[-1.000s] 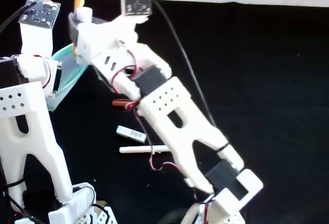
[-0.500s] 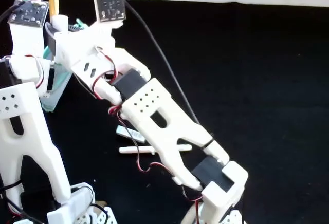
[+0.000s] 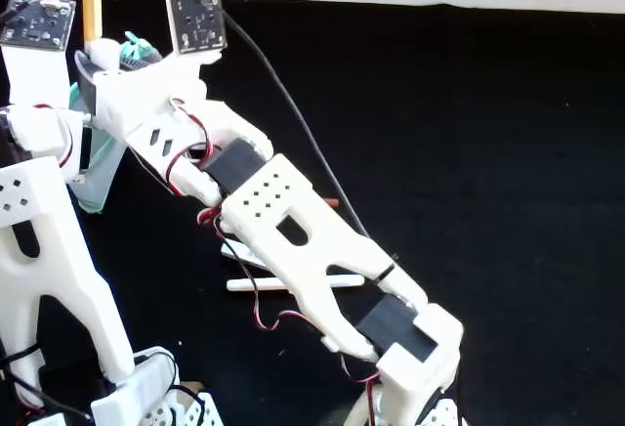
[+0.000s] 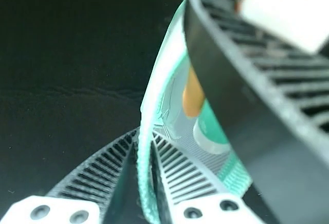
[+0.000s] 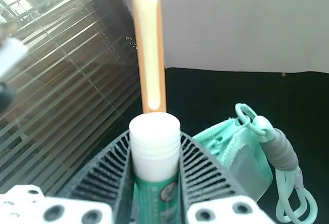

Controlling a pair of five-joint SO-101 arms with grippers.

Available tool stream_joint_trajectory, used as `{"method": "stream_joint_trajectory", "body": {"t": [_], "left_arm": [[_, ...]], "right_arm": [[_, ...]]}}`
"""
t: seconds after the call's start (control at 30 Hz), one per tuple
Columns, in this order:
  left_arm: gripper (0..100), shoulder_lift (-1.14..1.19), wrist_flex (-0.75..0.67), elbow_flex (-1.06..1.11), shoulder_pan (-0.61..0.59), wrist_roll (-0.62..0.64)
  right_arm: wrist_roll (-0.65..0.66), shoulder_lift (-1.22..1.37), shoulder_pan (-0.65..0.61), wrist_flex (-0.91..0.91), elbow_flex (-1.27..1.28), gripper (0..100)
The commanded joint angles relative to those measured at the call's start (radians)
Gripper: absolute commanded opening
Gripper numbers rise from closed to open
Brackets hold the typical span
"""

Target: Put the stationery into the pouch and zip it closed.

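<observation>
From where I stand the pouch [image 5: 241, 157] is soft mint cloth with a woven edge, and its side panel is clear, glossy plastic film. Its loop cord [image 5: 295, 203] looks braided. The glue stick [image 5: 154, 152] has a smooth, matt white plastic cap and a shiny green label. The pen [image 5: 149, 44] is glossy orange and cream plastic. The fingers [image 5: 105, 170] of the right gripper [image 5: 154, 139] and of the left gripper [image 4: 145, 147] are dull, ribbed black plastic. The arms [image 3: 293, 221] are matt white plastic. The table [image 3: 488, 152] has a matt black covering, faintly creased like leatherette
</observation>
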Motion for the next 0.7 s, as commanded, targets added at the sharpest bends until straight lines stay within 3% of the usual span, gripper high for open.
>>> {"method": "stream_joint_trajectory", "body": {"t": [0.0,0.1,0.5,0.67], "left_arm": [[1,-0.001,-0.018,-0.002,-0.015,0.008],[1,-0.001,-0.018,-0.002,-0.015,0.008],[1,-0.001,-0.02,-0.002,-0.018,0.008],[1,-0.001,-0.02,-0.002,-0.018,0.009]], "right_arm": [[0.0,0.005,-0.022,0.005,0.024,18.9],[0.002,0.005,-0.022,0.005,0.024,28.2],[0.003,-0.004,-0.013,0.005,-0.021,28.5],[0.003,-0.085,0.139,0.007,-0.054,28.5]]}}
